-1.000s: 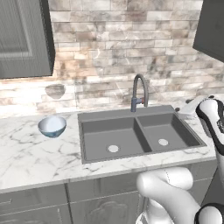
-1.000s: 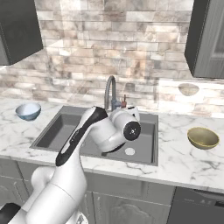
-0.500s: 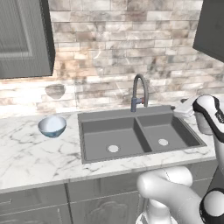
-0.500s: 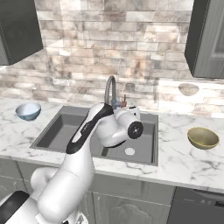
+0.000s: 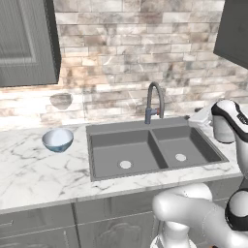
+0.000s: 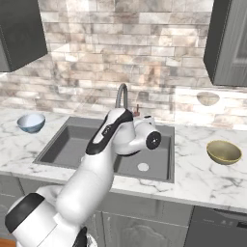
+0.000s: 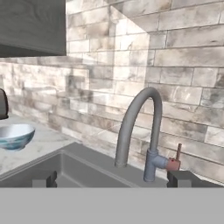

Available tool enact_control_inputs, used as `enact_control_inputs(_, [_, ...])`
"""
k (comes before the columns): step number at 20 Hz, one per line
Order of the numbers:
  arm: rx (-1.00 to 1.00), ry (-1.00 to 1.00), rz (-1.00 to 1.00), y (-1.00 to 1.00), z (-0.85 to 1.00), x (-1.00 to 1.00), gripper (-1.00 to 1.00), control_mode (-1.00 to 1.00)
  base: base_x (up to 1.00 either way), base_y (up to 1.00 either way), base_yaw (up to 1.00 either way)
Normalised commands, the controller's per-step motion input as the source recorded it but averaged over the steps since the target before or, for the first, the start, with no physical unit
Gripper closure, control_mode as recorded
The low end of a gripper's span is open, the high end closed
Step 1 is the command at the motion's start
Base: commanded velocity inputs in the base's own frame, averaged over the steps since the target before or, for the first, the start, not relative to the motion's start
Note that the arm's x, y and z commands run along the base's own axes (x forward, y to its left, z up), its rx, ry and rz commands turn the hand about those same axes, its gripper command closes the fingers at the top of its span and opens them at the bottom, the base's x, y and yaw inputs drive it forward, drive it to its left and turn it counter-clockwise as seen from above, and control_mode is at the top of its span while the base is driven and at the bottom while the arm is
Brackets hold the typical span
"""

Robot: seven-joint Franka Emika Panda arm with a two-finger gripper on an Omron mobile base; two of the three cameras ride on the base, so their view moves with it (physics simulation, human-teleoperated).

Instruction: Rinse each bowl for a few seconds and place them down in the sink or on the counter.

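The pale blue bowl (image 5: 57,139) stands upright on the white marble counter (image 5: 29,174) left of the sink (image 5: 145,154); it also appears as bowl (image 6: 31,122) and bowl (image 7: 15,135). The olive-tan bowl (image 6: 224,152) rests on the counter right of the sink (image 6: 72,142). My gripper (image 7: 112,179) is open and empty, its fingertips (image 7: 177,178) wide apart. It hovers over the sink's right basin and faces the arched faucet (image 7: 135,127). Neither bowl is touched.
The faucet (image 5: 154,101) rises behind the basin divider, with a small red lever (image 7: 178,153) on its side. Dark upper cabinets (image 5: 26,41) hang at both sides. Faint bowl-shaped reflections (image 6: 208,98) show on the stone backsplash. My white arm (image 6: 108,144) spans the sink.
My arm's wrist has shifted slightly to the right above the sink. The gripper stays open, and both bowls rest where they were.
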Motion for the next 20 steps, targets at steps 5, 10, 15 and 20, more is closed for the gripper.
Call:
enact_control_inputs(5, [0.02, 0.00, 0.02, 0.07, -0.07, 0.25, -1.00, -1.00, 0.00, 0.00, 0.00])
enact_control_inputs(10, [0.02, 0.00, 0.02, 0.04, -0.10, 0.31, -1.00, -1.00, 0.00, 0.00, 0.00])
enact_control_inputs(15, [0.03, 0.00, 0.03, 0.02, -0.11, 0.29, -1.00, -1.00, 0.00, 0.00, 0.00])
enact_control_inputs(20, [0.02, 0.00, 0.03, 0.02, -0.12, 0.34, -1.00, -1.00, 0.00, 0.00, 0.00])
